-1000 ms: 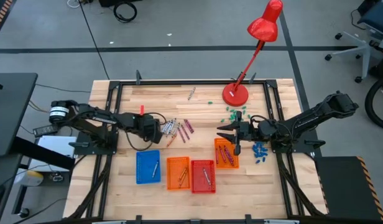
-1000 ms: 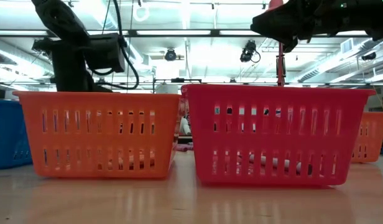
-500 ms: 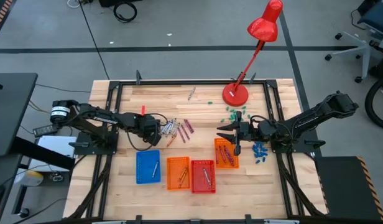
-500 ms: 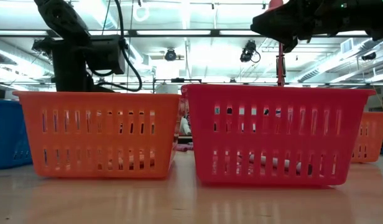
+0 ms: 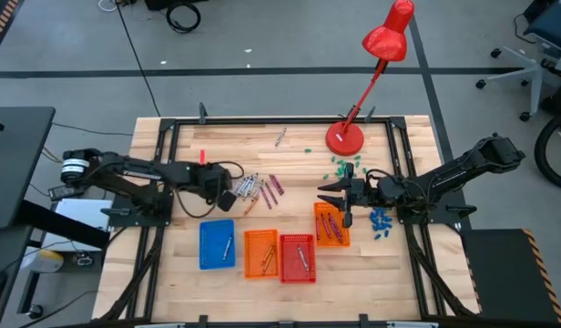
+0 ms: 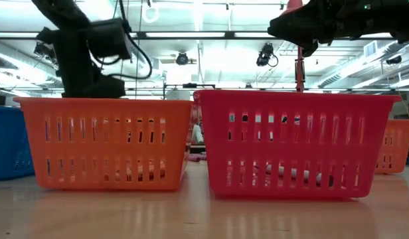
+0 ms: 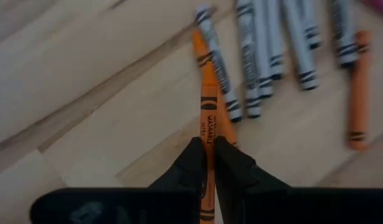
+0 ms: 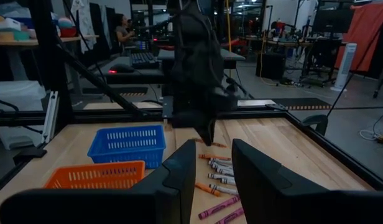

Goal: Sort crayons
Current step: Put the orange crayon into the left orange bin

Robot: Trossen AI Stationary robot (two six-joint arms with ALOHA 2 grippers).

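Note:
Loose crayons, grey, orange and magenta, lie in a pile on the wood left of the table's middle. My left gripper hangs over the pile's left edge, pointing steeply down, shut on an orange crayon. Grey crayons and another orange one lie on the wood beyond it. My right gripper waits open and level above the rightmost orange tray, fingers pointing toward the table's left; its fingers hold nothing. My left gripper pinches the orange crayon between its two fingers, on the paper wrapper around mid-length. The fingers come from above, slanting down, one on each side of the stick. The crayon runs on past the fingertips. Whether its far end is on the wood, I cannot tell.
Several trays stand in a row near the front edge: blue, orange, red, each with crayons inside. A red desk lamp stands at the far right, with teal bits and blue bits close to my right arm.
My left gripper has risen above the crayon pile and rolled a little about its own axis, while the arm behind it has drawn back toward the table's left. My right arm has kept still.

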